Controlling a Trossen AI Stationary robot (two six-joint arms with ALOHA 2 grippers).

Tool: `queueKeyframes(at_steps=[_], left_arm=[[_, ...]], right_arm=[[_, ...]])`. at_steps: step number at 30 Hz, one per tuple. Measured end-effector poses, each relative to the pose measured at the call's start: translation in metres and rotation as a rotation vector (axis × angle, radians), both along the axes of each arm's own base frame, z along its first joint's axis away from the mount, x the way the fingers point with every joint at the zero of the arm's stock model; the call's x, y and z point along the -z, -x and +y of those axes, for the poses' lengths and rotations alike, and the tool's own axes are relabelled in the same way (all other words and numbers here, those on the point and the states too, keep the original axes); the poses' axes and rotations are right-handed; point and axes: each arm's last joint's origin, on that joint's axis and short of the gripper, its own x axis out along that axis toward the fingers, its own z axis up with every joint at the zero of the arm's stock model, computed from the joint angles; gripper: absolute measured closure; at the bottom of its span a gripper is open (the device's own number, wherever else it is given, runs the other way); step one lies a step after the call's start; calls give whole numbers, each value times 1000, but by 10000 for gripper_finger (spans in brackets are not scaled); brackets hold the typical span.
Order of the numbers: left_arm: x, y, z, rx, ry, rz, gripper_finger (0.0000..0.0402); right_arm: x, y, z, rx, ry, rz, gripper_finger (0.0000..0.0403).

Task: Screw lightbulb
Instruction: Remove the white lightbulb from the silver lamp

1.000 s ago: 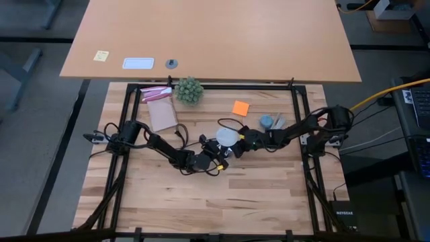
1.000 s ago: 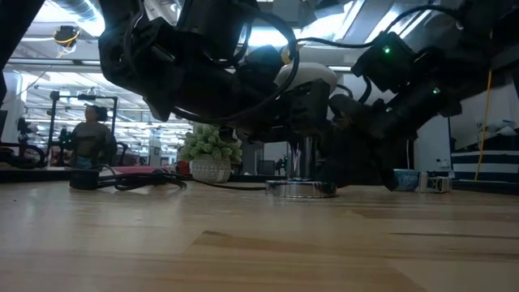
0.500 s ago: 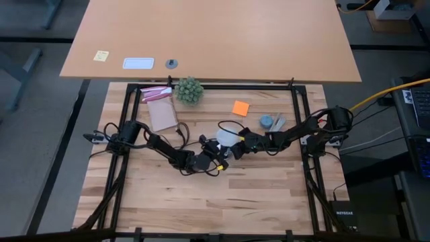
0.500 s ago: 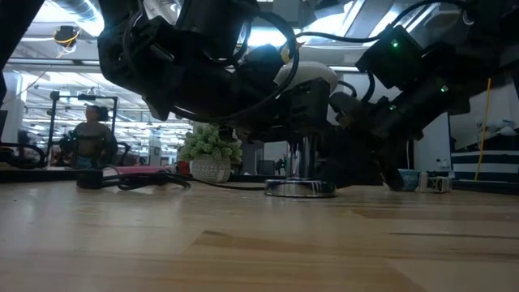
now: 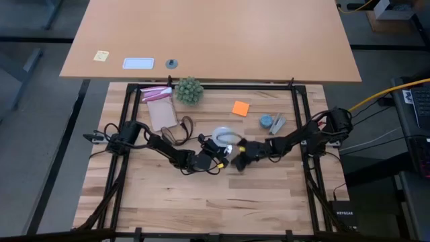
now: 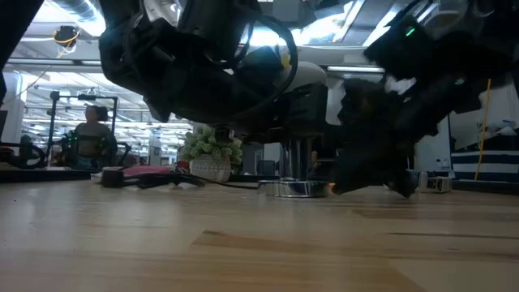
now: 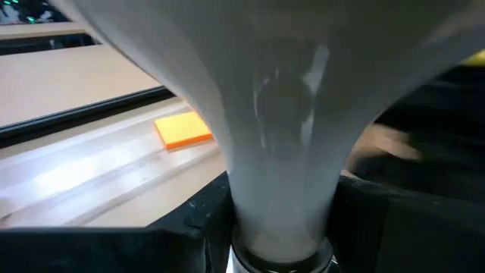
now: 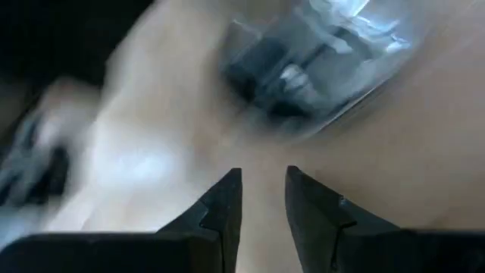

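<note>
1. Pale butcher-block planks make up the table [image 5: 168, 202], with a large workshop hall visible beyond it in the low view, where a person [image 6: 85, 138] sits far off at the left.
2. Near the table's middle stands the lightbulb [image 5: 225, 138], its frosted white globe up and its neck running down into the round silvery socket disc [image 6: 296, 188].
3. Its long axis is vertical: screw end down, dome up, as the low view and the left wrist view [image 7: 276, 152] both suggest.
4. The left gripper [image 5: 218, 153] sits at the bulb; its dark fingers [image 7: 204, 220] flank the narrow neck, jaws partly closed around it, apparently gripping.
5. The right gripper [image 5: 240, 160] hovers just beside the socket disc, low over the wood; its jaws stand narrow with a small gap and nothing between them [image 8: 261, 205].
6. Handling, as I judge it: the bulb is light, rigid and fragile, with a thin shell that would crack under a hard squeeze, and its smooth frosted skin is likely slippery.
7. The best hold is probably low on the neck or around the globe's widest part, with gentle even pressure, turning about the vertical axis.
8. The socket disc looks light too, so it may spin with the bulb unless steadied.
9. An orange sticky note [image 5: 240, 107] and a spiky green plant [image 5: 189, 90] lie well apart from the work.
</note>
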Motion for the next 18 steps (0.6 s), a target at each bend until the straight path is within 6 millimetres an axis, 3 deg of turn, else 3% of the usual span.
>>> queueKeyframes(at_steps=[9, 14, 18], left_arm=[[1, 0, 2, -14, 9, -9, 249], [1, 1, -4, 0, 8, 0, 249], [2, 3, -10, 13, 5, 7, 249]], right_arm=[[-3, 1, 20, -88, 16, -38, 302], [-7, 1, 17, -89, 107, -61, 302], [-25, 2, 6, -73, 156, -116, 302]])
